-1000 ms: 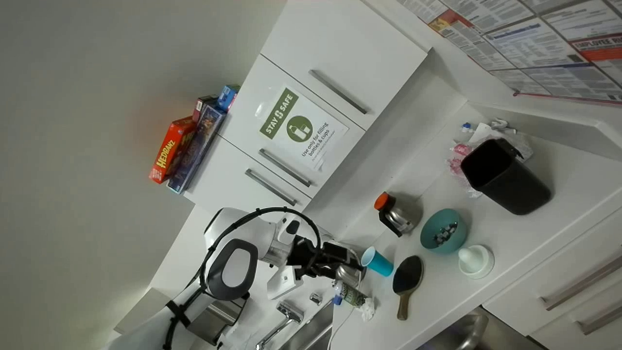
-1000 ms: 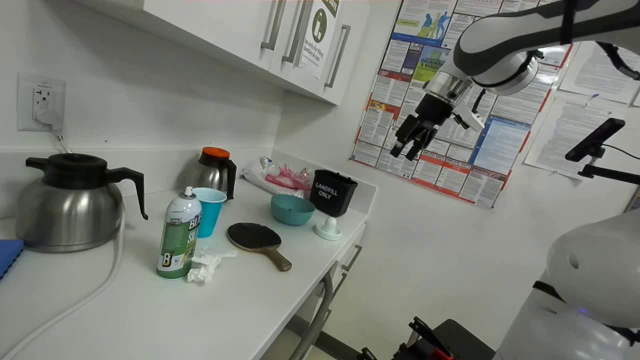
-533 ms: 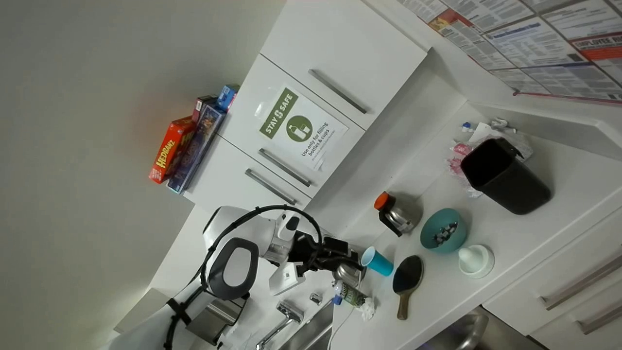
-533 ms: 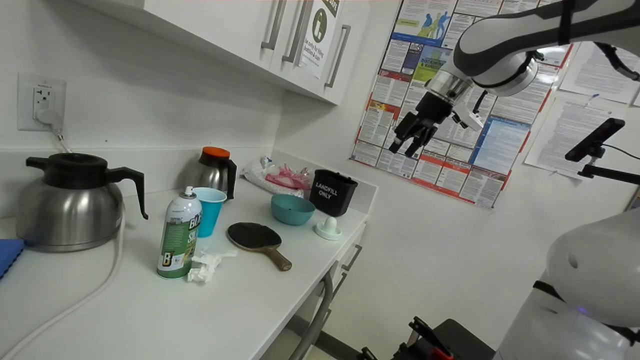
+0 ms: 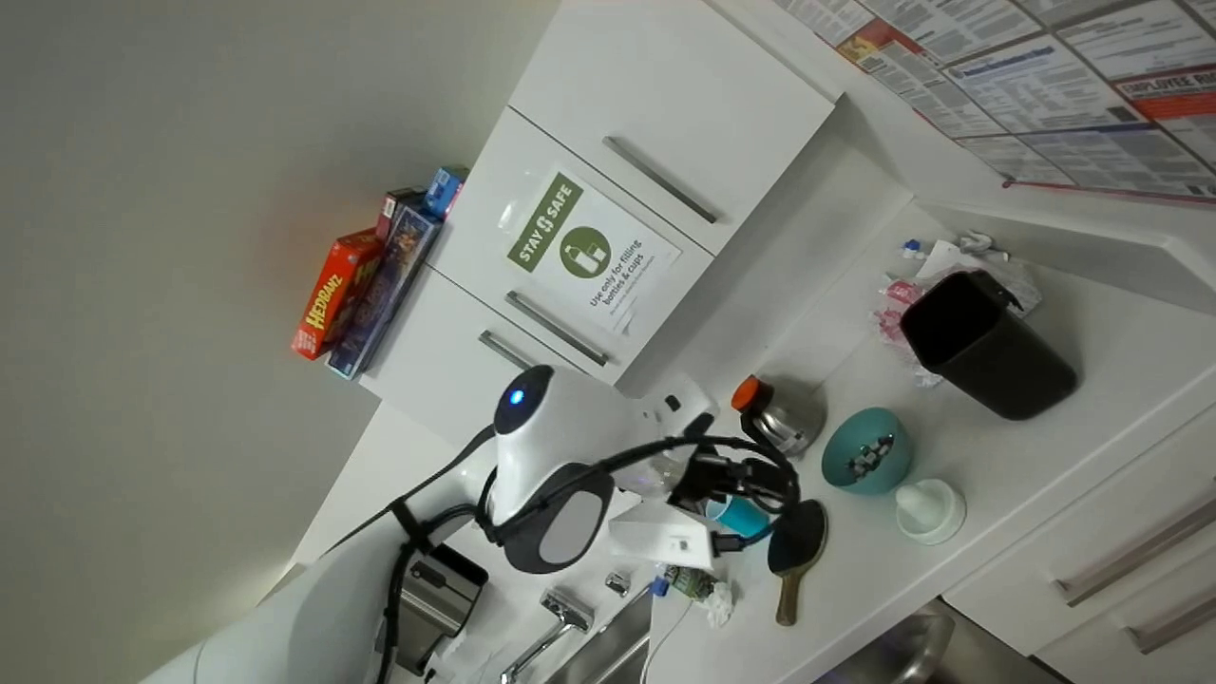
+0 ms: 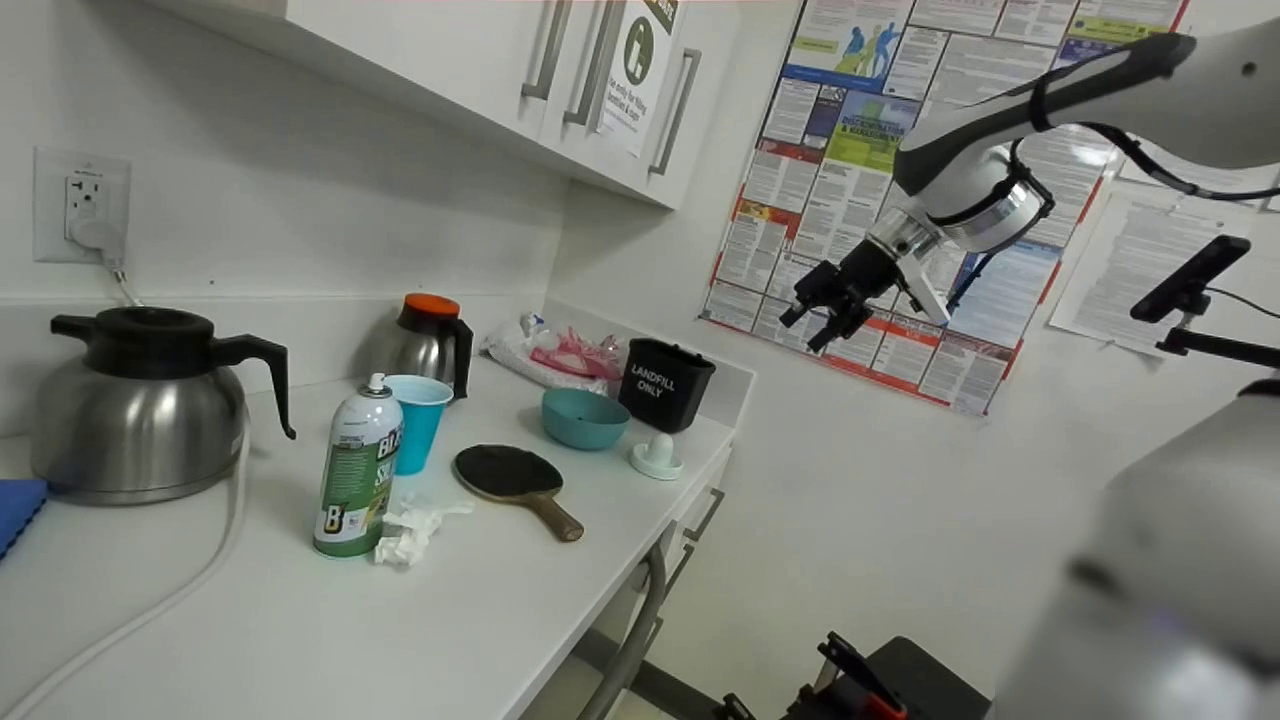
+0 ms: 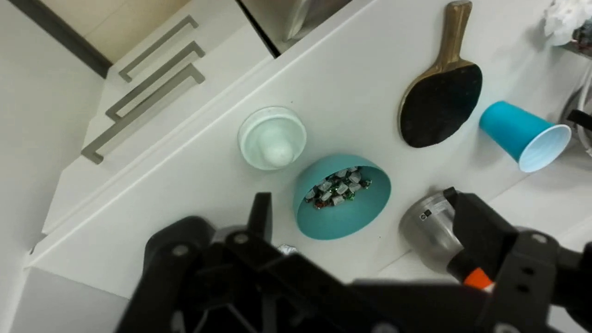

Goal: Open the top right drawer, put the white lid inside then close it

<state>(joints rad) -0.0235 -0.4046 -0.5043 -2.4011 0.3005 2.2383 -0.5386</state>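
Muted, even light; soft shadows; arm (image 6: 1160, 560) partly blurred

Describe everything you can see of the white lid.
The white lid is round, with a faint greenish tint, a raised rim and a rounded knob rising from its middle; it looks like plastic or ceramic. It rests knob up on the counter, beside but apart from the teal bowl, nearer the front edge. Only the counter touches it.

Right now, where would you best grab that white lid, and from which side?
Probably by its upright knob, coming straight down from above with the open end effector straddling it. The knob rises from the middle of the low, round white lid, a narrow part to close on; on one side, the teal bowl stands close and could interfere.
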